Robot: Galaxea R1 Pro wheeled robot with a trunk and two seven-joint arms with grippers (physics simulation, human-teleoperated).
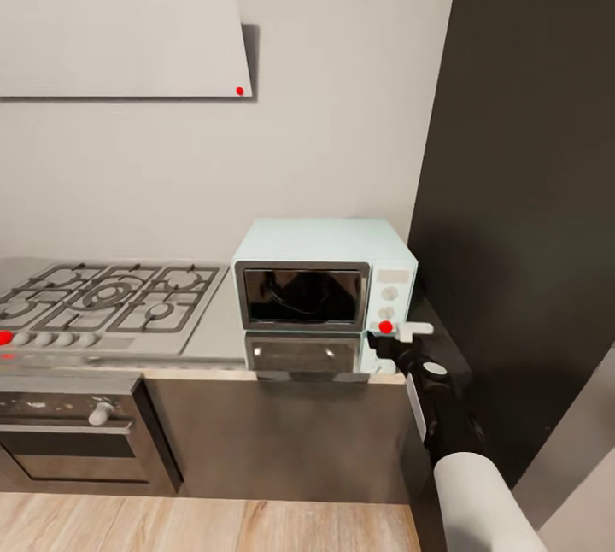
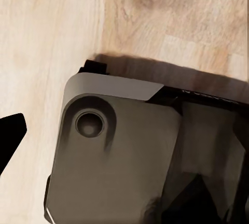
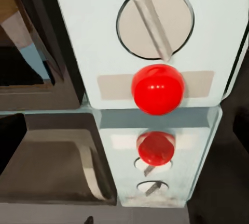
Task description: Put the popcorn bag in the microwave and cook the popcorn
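Head view is showing the right gripper (image 1: 408, 331) reaching the microwave (image 1: 320, 278) control panel, its red button just ahead; how far its fingers are parted cannot be told. Heating is apparently not starting yet, and next it is probably needing to press the red button.

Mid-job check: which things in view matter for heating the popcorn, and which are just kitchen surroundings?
Job:
microwave, door closed
its red button, just ahead of the right gripper
countertop

Just there:
gas hob
oven
hood
wood floor
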